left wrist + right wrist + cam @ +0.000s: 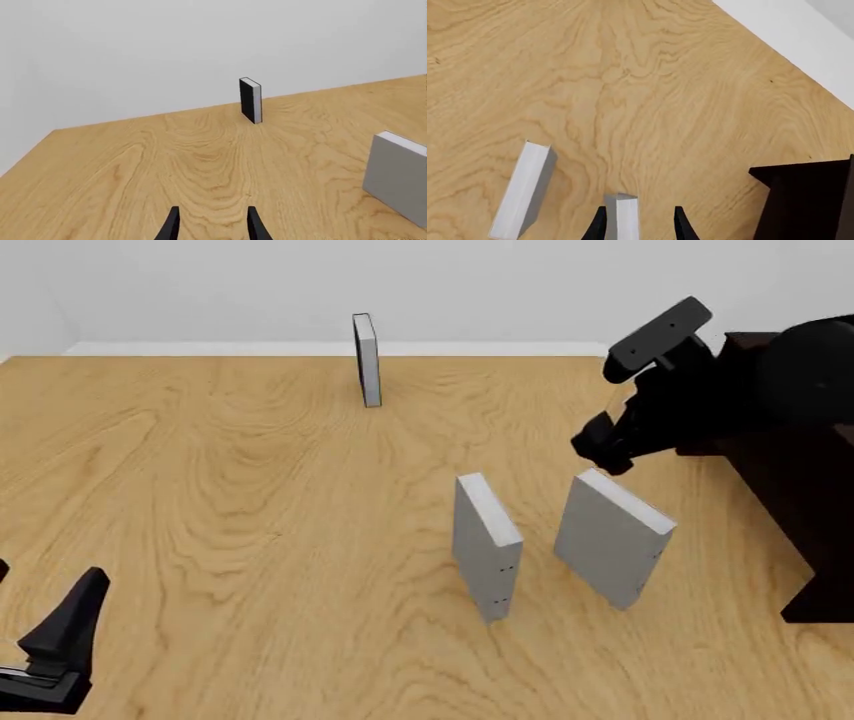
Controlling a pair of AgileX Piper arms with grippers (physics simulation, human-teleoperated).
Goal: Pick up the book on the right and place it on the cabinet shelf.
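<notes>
Right wrist view: the right gripper (639, 225) hangs spread, above the book's (622, 217) top edge, pads seemingly clear. Left gripper (212, 227) idles apart, empty.

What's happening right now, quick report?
Left gripper open, idle. Right gripper open, above the book, not closed yet. Grey book stands beside it, apart. Cabinet right.

Front view high, facing forward-down over table (200, 540); right wrist view looks steeply down, both sharing book (611, 535).
</notes>
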